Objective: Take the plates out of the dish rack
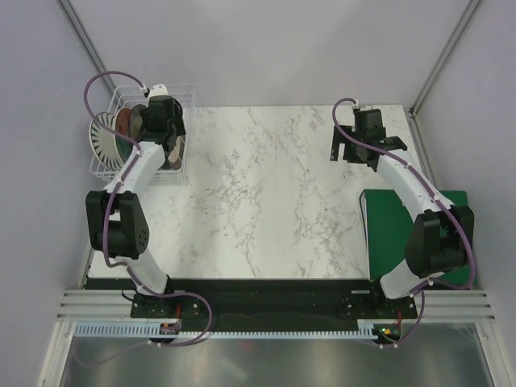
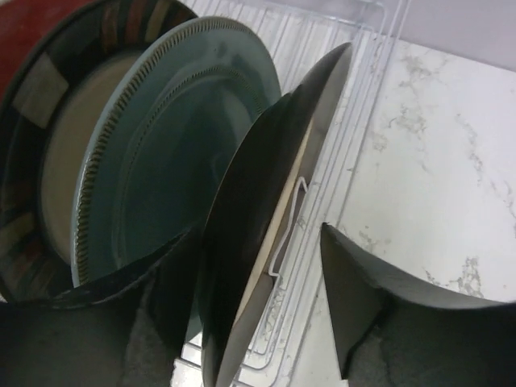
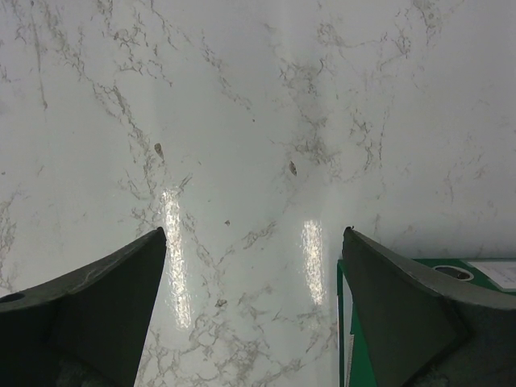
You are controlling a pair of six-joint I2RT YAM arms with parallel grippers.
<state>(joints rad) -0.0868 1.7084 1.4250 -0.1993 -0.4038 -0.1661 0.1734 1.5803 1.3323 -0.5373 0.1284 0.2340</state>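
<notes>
The white wire dish rack (image 1: 184,90) stands at the far left of the table with plates upright in it. In the left wrist view, from left to right, I see a red plate (image 2: 32,20), a black-rimmed cream plate (image 2: 64,161), a grey-teal plate (image 2: 177,145) and a brown plate with a beige centre (image 2: 242,266). My left gripper (image 2: 258,234) straddles the brown plate's edge. Its left finger lies close against the plate, and a gap shows on the right side. A white striped plate (image 1: 102,137) sits at the rack's left end. My right gripper (image 3: 254,234) hangs open over bare marble.
A flat green board (image 1: 387,234) lies at the right edge of the table, beside my right arm, and its corner (image 3: 348,355) shows in the right wrist view. The rack's wire rim (image 2: 339,161) runs just right of the brown plate. Grey walls close in both sides.
</notes>
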